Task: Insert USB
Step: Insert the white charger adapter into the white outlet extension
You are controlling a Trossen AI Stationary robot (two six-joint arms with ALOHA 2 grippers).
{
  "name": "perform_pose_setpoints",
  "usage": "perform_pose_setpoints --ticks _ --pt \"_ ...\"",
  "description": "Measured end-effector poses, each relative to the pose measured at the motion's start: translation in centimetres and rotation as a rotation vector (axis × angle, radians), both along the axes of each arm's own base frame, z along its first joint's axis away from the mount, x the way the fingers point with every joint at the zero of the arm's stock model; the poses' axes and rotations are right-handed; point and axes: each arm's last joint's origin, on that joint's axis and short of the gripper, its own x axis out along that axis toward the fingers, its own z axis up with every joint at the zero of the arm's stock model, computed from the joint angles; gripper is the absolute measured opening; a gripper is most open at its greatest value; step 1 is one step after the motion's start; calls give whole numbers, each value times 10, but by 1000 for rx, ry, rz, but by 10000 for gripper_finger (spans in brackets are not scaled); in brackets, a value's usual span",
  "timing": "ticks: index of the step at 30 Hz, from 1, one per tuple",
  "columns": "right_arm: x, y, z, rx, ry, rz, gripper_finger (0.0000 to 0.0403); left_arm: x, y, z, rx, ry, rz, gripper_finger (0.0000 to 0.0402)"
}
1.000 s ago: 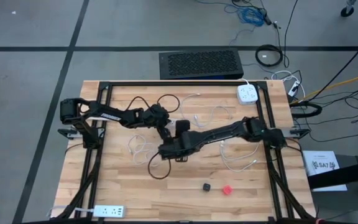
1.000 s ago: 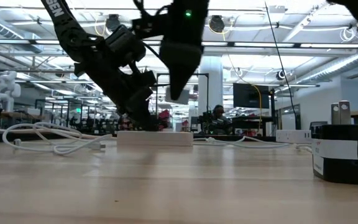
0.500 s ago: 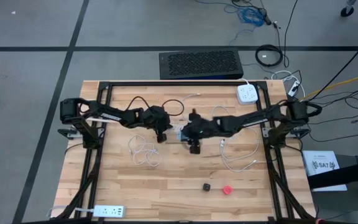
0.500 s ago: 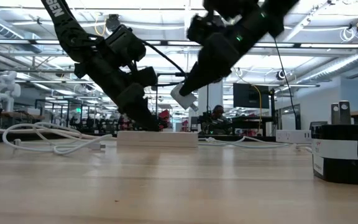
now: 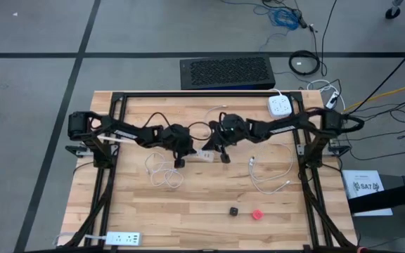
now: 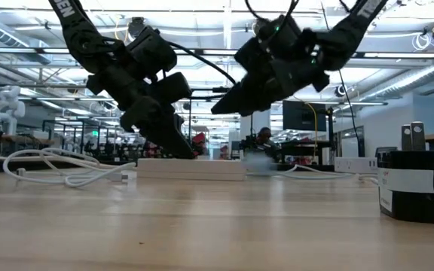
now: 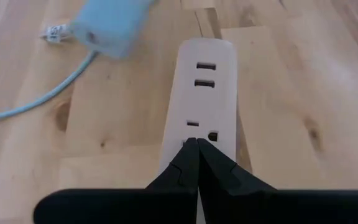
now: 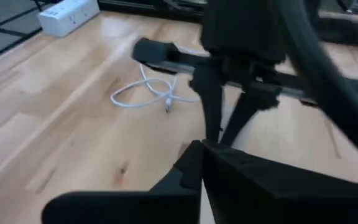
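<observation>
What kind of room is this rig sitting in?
Probably a large open robotics lab or workshop: the low view shows a long hall with ceiling lights, a white humanoid robot and a monitor; cables trail over the grey floor.

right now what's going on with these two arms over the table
Both arms meet over the middle of the wooden table. The left gripper, fingers shut, rests its tips on a white power strip with USB ports, apparently pinning it down. The right gripper is shut too and sits beside the strip's other end, holding nothing visible. A pale blue plug with its cable lies loose on the wood by the strip, so nothing is plugged in yet.
</observation>
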Motion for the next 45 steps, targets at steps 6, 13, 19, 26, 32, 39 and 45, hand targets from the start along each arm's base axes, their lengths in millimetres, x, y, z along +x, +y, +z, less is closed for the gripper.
perform_pose_setpoints --ticks 6,13,19,26,32,39,45 --pt "2 -9 -11 43 5 15 3 0 -1 0 0 0 -2 3" --pt "-6 -10 6 116 38 -39 2 0 0 0 25 5 30 3" --pt "-32 -15 26 122 222 -367 10 0 1 0 7 8 60 3" --pt "-69 -34 21 155 497 -805 72 1 -2 0 3 7 65 3" --pt "-80 -49 13 225 570 -978 137 2 -5 0 9 6 71 3" --pt "-89 -62 7 282 598 -1154 214 2 -5 1 -8 7 87 3" --pt "-87 -68 -15 302 677 -1207 241 2 -5 1 -3 7 94 3"
